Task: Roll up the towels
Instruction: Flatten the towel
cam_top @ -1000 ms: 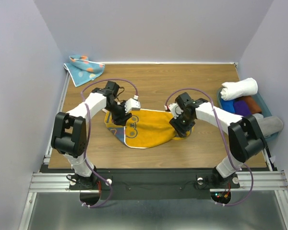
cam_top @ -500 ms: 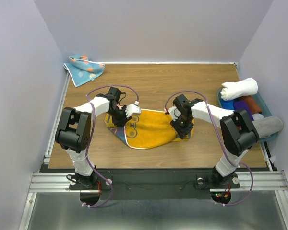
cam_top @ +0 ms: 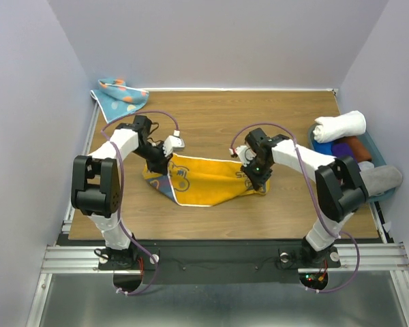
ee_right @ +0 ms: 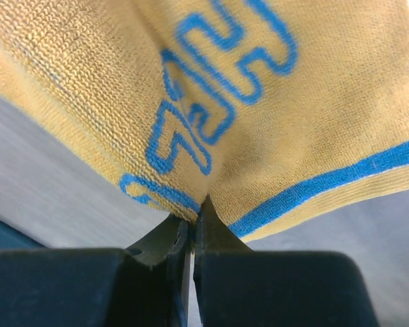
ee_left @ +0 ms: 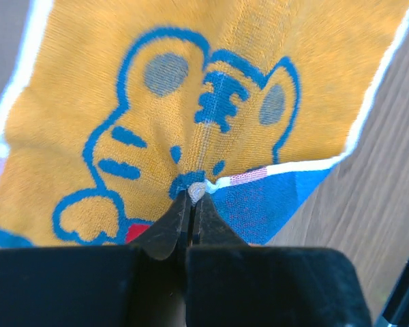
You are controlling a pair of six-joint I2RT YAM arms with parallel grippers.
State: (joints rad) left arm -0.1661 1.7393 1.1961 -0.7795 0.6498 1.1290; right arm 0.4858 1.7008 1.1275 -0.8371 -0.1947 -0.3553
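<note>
The mustard-yellow towel (cam_top: 204,180) with its blue printed face is stretched between my two grippers over the middle of the table, its near edge sagging. My left gripper (cam_top: 152,166) is shut on the towel's left corner; in the left wrist view the fingertips (ee_left: 193,194) pinch the white hem beside the blue cartoon print (ee_left: 191,102). My right gripper (cam_top: 258,180) is shut on the right edge; the right wrist view shows the cloth (ee_right: 259,102) bunched into the closed fingertips (ee_right: 196,208). The light blue dotted towel (cam_top: 119,98) lies crumpled in the far left corner, away from both grippers.
A blue bin (cam_top: 373,146) at the right table edge holds a white rolled towel (cam_top: 339,125) and other rolled cloths in blue, brown and grey. Walls close off the left, far and right sides of the wooden table (cam_top: 218,116).
Both grippers have shut on the yellow towel's ends and the left one has moved a little to the left. The towel still lies spread out between them.
</note>
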